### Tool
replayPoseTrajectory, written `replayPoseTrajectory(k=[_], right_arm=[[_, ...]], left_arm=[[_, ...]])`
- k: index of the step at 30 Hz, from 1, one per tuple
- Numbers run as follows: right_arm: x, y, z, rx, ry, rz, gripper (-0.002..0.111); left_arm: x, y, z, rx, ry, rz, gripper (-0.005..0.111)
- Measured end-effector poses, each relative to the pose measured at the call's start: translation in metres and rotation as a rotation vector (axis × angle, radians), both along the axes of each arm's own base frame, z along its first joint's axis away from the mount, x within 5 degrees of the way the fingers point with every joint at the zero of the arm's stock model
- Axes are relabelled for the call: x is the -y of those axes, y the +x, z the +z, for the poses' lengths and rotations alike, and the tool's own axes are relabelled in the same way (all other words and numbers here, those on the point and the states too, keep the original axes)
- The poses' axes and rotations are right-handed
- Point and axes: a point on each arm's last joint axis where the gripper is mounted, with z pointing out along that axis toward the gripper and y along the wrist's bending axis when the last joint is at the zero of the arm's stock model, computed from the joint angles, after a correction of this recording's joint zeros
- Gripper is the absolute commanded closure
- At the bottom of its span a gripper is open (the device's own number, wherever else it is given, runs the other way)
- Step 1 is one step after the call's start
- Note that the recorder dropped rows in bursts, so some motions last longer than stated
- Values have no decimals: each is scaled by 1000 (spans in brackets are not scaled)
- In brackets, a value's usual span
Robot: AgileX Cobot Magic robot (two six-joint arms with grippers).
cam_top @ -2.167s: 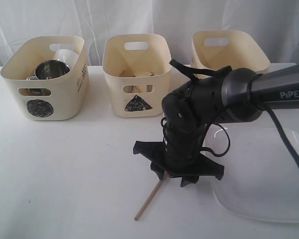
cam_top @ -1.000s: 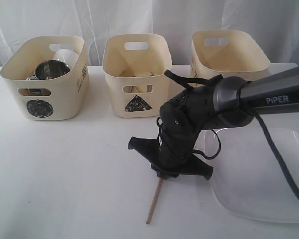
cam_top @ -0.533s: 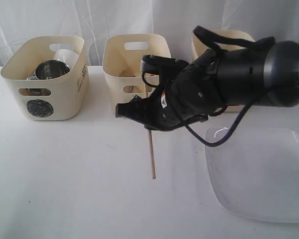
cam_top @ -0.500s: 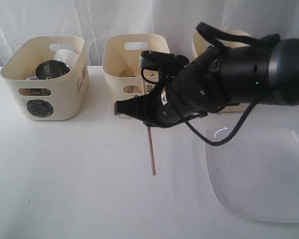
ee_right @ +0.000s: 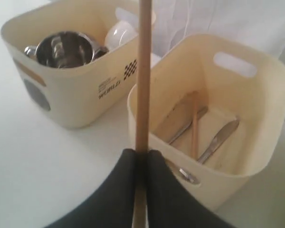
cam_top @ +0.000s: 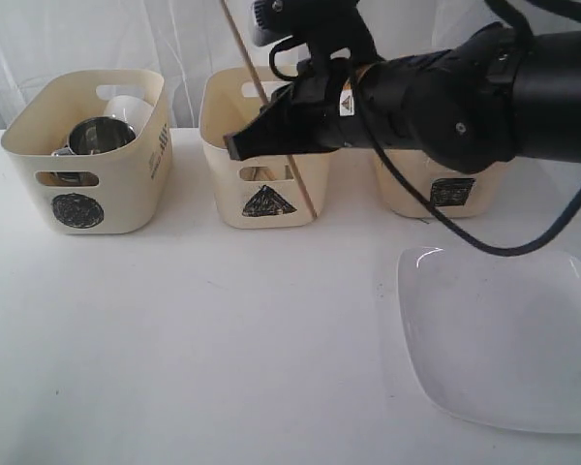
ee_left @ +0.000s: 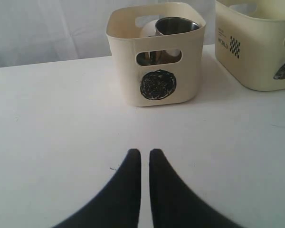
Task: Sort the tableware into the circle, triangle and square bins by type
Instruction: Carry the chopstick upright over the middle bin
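My right gripper (ee_right: 142, 153) is shut on a wooden chopstick (ee_right: 143, 71) and holds it in the air, slanted, in front of the triangle bin (cam_top: 263, 199). That bin holds the other chopstick (ee_right: 194, 128), a steel knife (ee_right: 219, 137) and more steel cutlery (ee_right: 184, 126). The circle bin (cam_top: 87, 184) contains a steel mug (cam_top: 99, 136) and a white bowl (cam_top: 128, 105). My arm covers most of the square bin (cam_top: 452, 191). On the table at the right lies the large white plate (cam_top: 504, 339). My left gripper (ee_left: 145, 153) is shut on nothing, well above the table before the circle bin (ee_left: 156, 85).
White curtains hang behind the three bins. The right arm's black body (cam_top: 465, 87) spans the space above the triangle and square bins. White tabletop (cam_top: 174, 339) stretches in front of the bins, left of the plate.
The right gripper has lifted the chopstick off the table and carried it up and back, from beside the plate to the front of the triangle bin. The plate has not moved.
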Motion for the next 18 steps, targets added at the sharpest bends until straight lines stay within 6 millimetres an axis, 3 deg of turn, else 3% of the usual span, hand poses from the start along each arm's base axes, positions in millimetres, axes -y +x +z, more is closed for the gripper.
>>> replayPoseTrajectory(k=[9, 18], right_arm=[[29, 23, 29, 268, 221, -96, 108], [32, 56, 19, 320, 241, -167, 108]], left_arm=[[0, 0, 0, 0, 0, 0, 93], [0, 0, 0, 0, 0, 0, 93]])
